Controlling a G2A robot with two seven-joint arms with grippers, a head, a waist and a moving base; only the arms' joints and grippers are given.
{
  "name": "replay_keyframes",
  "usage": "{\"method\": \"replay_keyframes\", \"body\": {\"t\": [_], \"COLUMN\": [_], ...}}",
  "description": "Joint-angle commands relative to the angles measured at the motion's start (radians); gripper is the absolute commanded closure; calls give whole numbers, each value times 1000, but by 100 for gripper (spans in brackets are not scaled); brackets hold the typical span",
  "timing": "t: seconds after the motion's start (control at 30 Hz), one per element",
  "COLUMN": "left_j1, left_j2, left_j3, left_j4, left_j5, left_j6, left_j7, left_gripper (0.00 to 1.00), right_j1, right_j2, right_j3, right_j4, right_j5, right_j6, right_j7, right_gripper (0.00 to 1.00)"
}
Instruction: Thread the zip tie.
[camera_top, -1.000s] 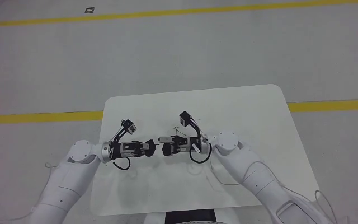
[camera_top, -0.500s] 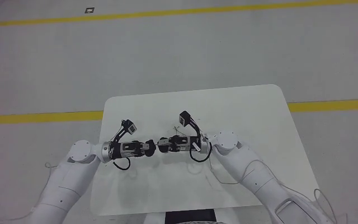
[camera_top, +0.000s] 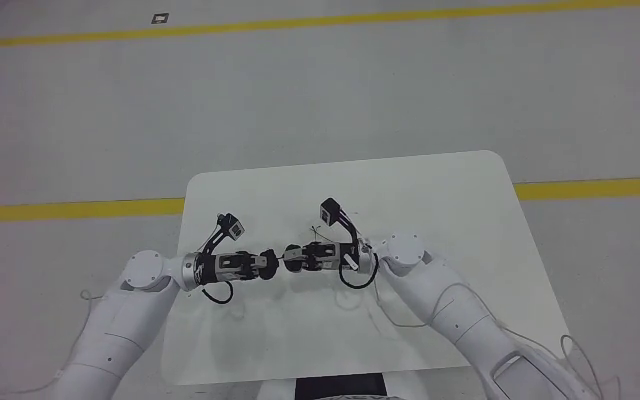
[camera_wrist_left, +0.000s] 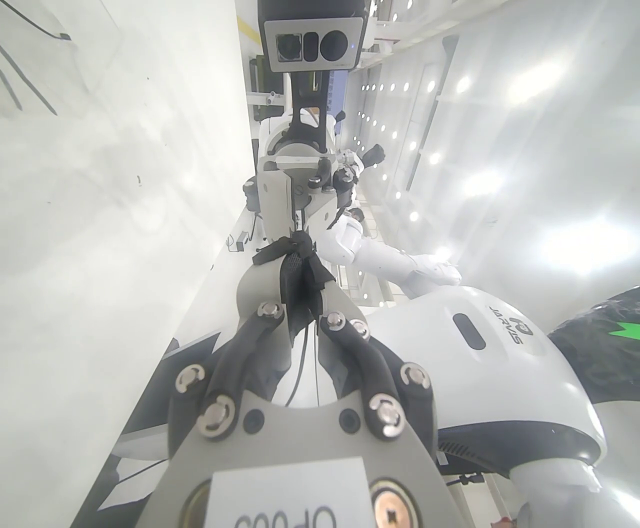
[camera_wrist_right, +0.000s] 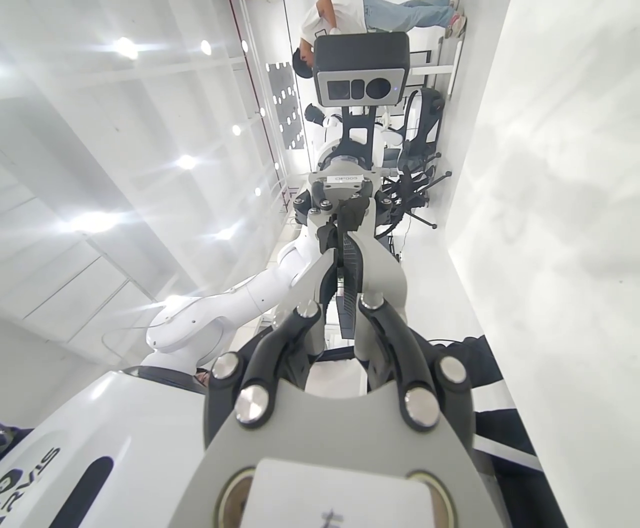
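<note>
We see a white table (camera_top: 440, 200) with rounded corners. Both arms are over its middle, pointing at each other tip to tip. The left arm (camera_top: 150, 280) comes in from the left, the right arm (camera_top: 430, 285) from the right.

Left gripper (camera_wrist_left: 300, 280): fingers pinched together, black pads clamped, no gap visible between them. Right gripper (camera_wrist_right: 341, 260): fingers likewise pressed close, with their tips meeting the left gripper's tips.

The black zip tie (camera_wrist_left: 300, 244) sits right at that meeting point. It is gripped from both sides and held up off the table surface. We cannot tell which end each gripper has.

A few thin dark strands (camera_top: 315, 235) lie on the table just on the far side of the right gripper. They are too thin for us to tell what they are.
</note>
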Motion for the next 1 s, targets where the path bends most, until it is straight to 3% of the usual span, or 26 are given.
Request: {"method": "replay_keyframes", "body": {"t": [0.0, 0.1, 0.13, 0.23, 0.37, 0.4, 0.5, 0.6, 0.97], "left_j1": [0, 0, 0, 0, 0, 0, 0, 6, 16], "left_j2": [0, 0, 0, 0, 0, 0, 0, -1, 1], "left_j3": [0, 0, 0, 0, 0, 0, 0, 6, 10], "left_j4": [0, 0, 0, 0, 0, 0, 0, -19, -32], "left_j5": [0, 0, 0, 0, 0, 0, 0, 8, -6], "left_j6": [0, 0, 0, 0, 0, 0, 0, 9, 7], "left_j7": [0, 0, 0, 0, 0, 0, 0, 39, 51], "left_gripper": [100, 100, 84, 56, 7, 0, 0, 0, 0], "right_j1": [0, -4, -5, -7, -10, -11, -14, -17, -34], "right_j2": [1, 2, 3, 4, 6, 6, 8, 10, 12], "right_j3": [0, 0, 0, 0, 1, 1, 2, 4, 9], "right_j4": [-2, -9, -11, -16, -20, -22, -27, -33, -41], "right_j5": [-7, -9, -10, -10, -11, -12, -14, -15, 12], "right_j6": [3, 4, 5, 8, 12, 12, 14, 16, 10], "right_j7": [-6, -11, -11, -12, -14, -14, -16, -17, -42], "right_gripper": [100, 100, 100, 100, 100, 100, 100, 100, 100]}}
